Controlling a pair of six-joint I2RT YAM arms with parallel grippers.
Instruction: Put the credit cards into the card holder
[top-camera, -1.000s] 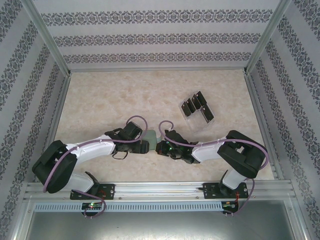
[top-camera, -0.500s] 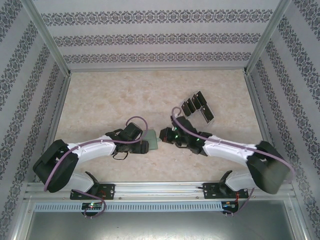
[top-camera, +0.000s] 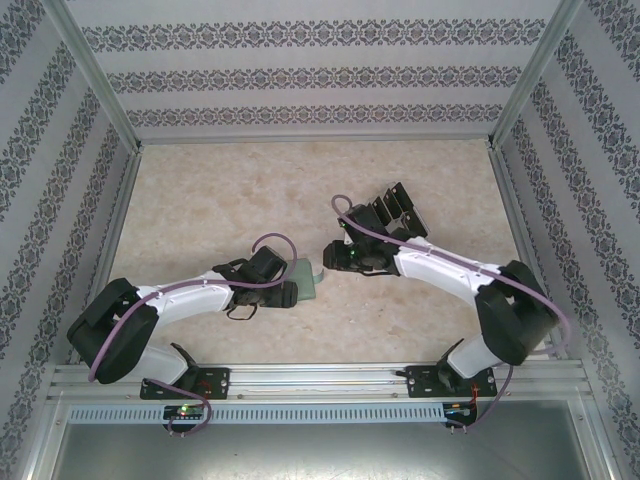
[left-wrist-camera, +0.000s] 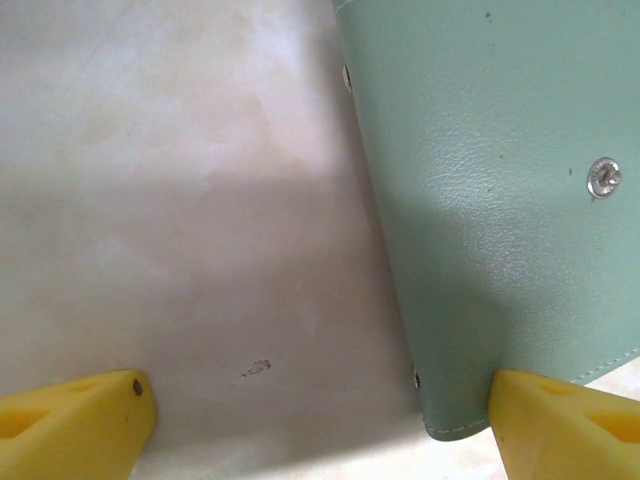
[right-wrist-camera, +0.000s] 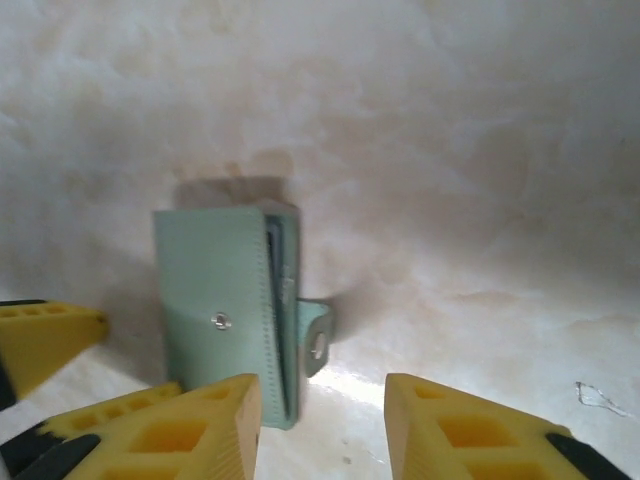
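Empty, fingers apart, the right gripper (right-wrist-camera: 322, 395) needed to pinch the card holder's cover edge squarely; the wide-open left gripper (left-wrist-camera: 318, 400) seemingly braced the card holder (right-wrist-camera: 215, 290).

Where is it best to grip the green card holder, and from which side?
Probably the folded edge of the card holder, opposite the closing tab, coming in low from that side. It seems to lie flat and shut, and the tab side, where the layers show, must stay free to open.
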